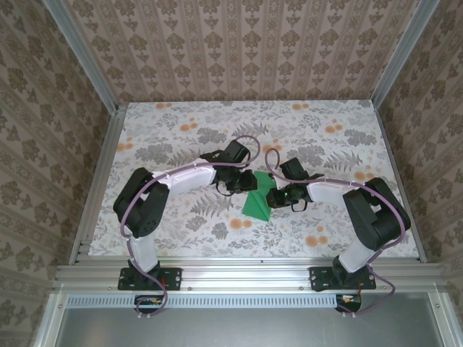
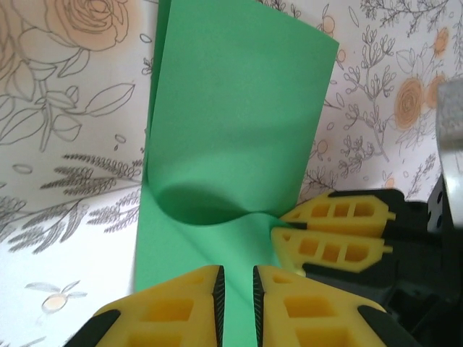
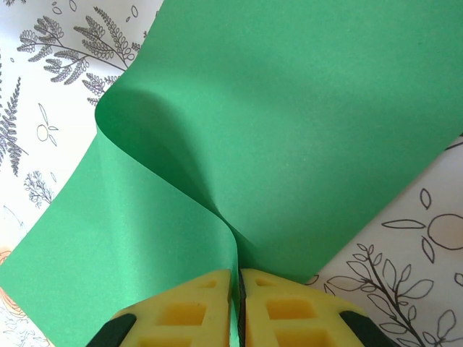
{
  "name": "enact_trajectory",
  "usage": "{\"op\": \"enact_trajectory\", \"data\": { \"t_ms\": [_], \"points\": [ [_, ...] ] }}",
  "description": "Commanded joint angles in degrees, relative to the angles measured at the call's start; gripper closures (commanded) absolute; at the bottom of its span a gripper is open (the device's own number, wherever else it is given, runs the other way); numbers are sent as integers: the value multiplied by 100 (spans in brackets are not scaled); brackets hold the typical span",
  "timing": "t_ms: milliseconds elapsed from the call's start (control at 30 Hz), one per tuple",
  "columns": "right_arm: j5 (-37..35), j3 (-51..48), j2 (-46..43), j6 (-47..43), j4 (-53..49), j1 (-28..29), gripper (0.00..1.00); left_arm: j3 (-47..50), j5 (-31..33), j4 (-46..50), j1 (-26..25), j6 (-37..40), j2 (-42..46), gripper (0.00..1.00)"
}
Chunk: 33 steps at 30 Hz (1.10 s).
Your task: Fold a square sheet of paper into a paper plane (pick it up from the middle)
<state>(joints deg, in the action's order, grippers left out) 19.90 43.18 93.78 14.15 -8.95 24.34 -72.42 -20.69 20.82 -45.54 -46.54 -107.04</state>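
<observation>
The table (image 1: 181, 123) wears a pale cloth printed with grey leaves and orange blooms. Walls (image 1: 246, 43) in beige damask wallpaper close it in at 9, 12 and 3 o'clock, and aluminium rails (image 1: 246, 273) frame its edges. The paper (image 1: 256, 205), bright green, sits near the table's middle, a touch toward 6 o'clock, partly buckled up off the cloth. The right gripper (image 3: 237, 280), at the paper's 3 o'clock, is clamped on a pinched ridge of it, and the sheet curls away to both sides. The left gripper (image 2: 237, 278), at its 10 o'clock, has its jaws a little apart with green showing through the gap. Whether they touch it I cannot tell.
</observation>
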Motion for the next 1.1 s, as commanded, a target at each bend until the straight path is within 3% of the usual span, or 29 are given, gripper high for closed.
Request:
{"op": "enact_trajectory", "data": {
  "t_ms": [0,433,1067],
  "points": [
    [-204,-107,158,140,-72,-25,87,-66,-372,-351,31,-299,-251,79],
    [-201,-151,156,184,-26,-21,87,131,-769,-846,29,-521,-558,79],
    [-105,-128,81,239,-110,-10,83,356,-710,-841,-18,-396,-967,81]
  ]
}}
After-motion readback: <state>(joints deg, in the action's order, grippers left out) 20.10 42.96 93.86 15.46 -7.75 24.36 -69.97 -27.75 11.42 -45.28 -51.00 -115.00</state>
